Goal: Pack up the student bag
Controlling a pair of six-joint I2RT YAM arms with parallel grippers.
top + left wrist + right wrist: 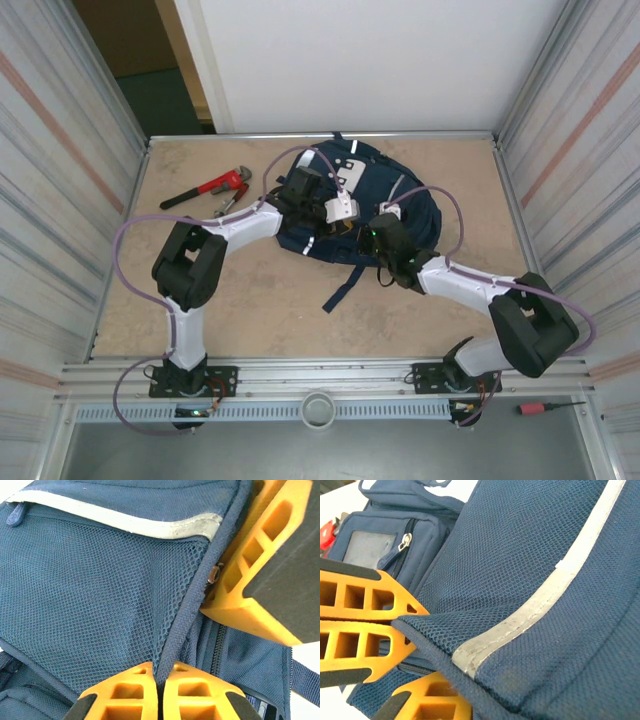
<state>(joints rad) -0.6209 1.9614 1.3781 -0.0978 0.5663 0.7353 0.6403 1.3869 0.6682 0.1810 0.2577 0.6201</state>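
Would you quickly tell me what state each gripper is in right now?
The left gripper is shut on a piped seam of the student bag.
The right gripper is shut on a fold of the student bag's mesh fabric.

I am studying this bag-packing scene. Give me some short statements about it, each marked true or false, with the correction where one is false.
1. The left gripper has its jaws shut on a seam of the student bag. True.
2. The right gripper hangs with its jaws wide open. False: they are shut on the bag's mesh edge.
3. A red pipe wrench lies on the table, left of the bag. True.
4. The bag is red. False: it is navy-blue.
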